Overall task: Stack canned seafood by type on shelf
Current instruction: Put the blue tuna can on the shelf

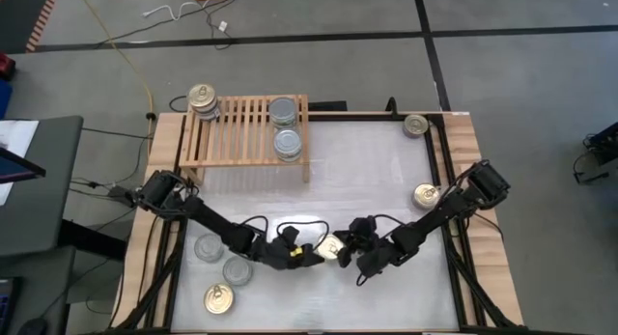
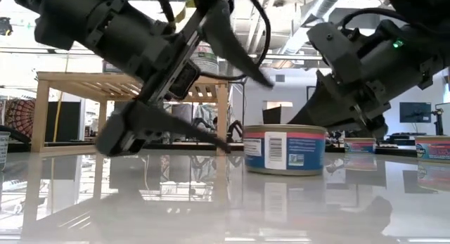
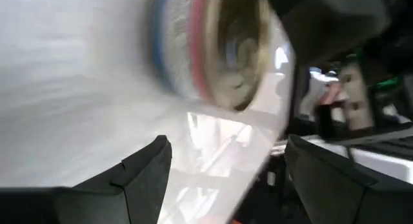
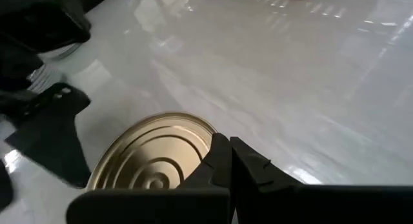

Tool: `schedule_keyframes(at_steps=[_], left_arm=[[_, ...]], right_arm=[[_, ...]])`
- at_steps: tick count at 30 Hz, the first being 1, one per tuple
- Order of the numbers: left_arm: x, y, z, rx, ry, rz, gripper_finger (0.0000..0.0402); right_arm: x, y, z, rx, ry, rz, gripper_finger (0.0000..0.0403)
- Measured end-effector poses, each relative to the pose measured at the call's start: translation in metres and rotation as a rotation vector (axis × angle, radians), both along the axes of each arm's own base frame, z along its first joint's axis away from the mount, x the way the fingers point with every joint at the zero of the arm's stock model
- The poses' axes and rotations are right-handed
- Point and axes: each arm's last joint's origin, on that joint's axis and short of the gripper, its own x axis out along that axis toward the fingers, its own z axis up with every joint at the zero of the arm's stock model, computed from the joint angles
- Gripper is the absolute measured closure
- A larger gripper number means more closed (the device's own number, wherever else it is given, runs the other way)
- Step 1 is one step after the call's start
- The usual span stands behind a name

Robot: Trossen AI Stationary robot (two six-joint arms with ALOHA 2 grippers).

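A short can with a gold top [image 1: 330, 245] and a blue-and-red label [image 2: 285, 149] stands upright on the white table between my two grippers. My left gripper [image 1: 307, 250] is open on the can's left, fingers spread wide and slanting down toward it [image 3: 226, 146]; the can [image 3: 219, 50] shows blurred ahead. My right gripper [image 1: 350, 250] is shut, its fingertips [image 4: 222, 150] at the rim of the can's gold top [image 4: 155, 156]. The wooden shelf [image 1: 246, 132] carries a gold-topped stack [image 1: 203, 98] and two silver-topped cans [image 1: 285, 125]. My right gripper's shut fingertips [image 4: 219, 161] sit at the edge of the gold top [image 4: 193, 130], coming from the table's right and slanting down. Whether they touch the can, I cannot tell. The can stands flat on the table.
Two silver-topped cans [image 1: 208, 246] [image 1: 238, 270] and a gold one [image 1: 218, 298] stand near the table's front left. Two more cans [image 1: 426, 195] [image 1: 416, 125] stand on the right side. The white surface between shelf and grippers holds nothing.
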Motion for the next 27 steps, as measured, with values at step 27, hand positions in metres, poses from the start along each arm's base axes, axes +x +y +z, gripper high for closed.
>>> schedule_keyframes(at_steps=[27], left_arm=[[0.0,0.004,0.001,0.652,-0.003,-0.129,0.0111]], right_arm=[[0.008,0.024,0.039,-0.237,0.195,0.023,0.0383]])
